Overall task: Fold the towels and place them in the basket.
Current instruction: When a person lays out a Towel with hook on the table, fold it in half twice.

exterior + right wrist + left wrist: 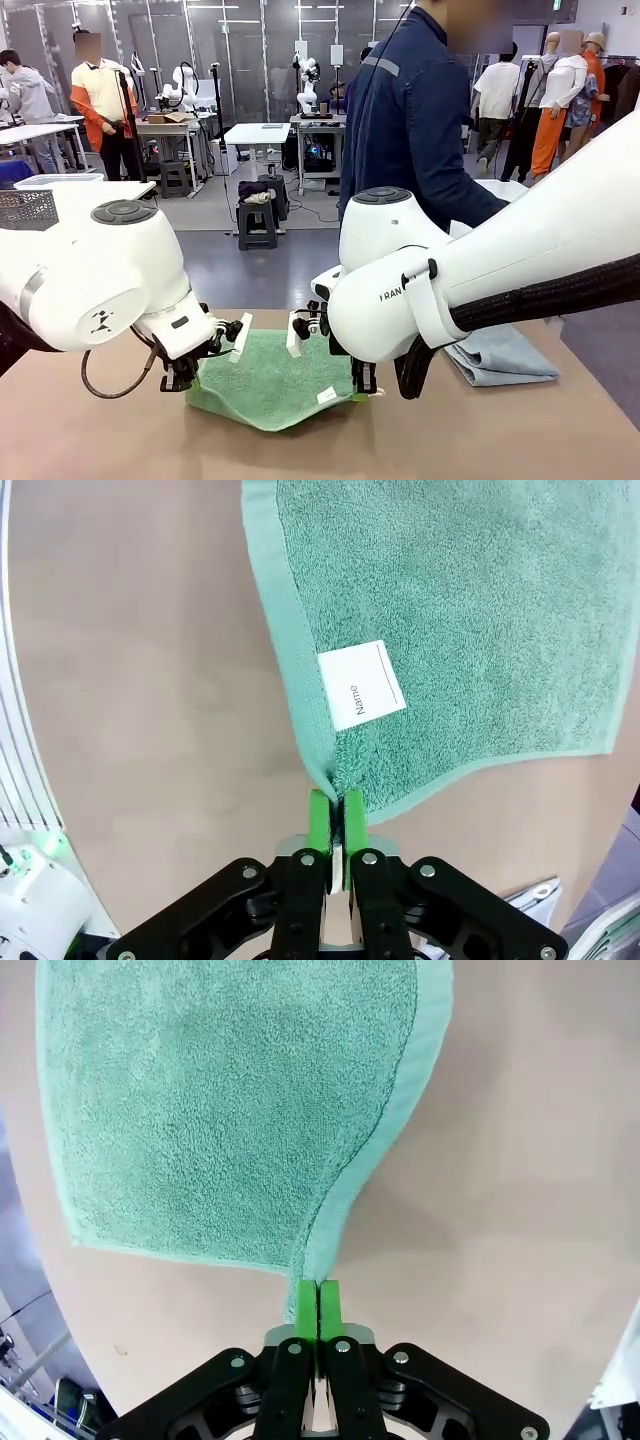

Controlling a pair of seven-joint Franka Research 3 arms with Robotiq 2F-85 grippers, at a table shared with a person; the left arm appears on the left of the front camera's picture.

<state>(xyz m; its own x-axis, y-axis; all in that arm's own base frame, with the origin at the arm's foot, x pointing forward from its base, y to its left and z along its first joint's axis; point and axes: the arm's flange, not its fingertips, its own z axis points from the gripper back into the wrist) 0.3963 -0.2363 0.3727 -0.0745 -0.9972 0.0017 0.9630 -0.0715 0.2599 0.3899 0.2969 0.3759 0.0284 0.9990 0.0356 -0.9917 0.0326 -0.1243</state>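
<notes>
- My left end effector (317, 1300) is clamped on a corner of the green towel (220, 1110).
- My right end effector (337, 810) pinches its tagged corner over the bench (90, 430).

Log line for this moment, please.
left gripper: shut on green towel corner | right gripper: shut on other corner | blue towel: on table

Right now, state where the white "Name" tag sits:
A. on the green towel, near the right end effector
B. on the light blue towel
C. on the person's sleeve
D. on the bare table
A: in the right wrist view the white tag lies on the green towel, just above the corner that the right end effector pinches shut.
</notes>
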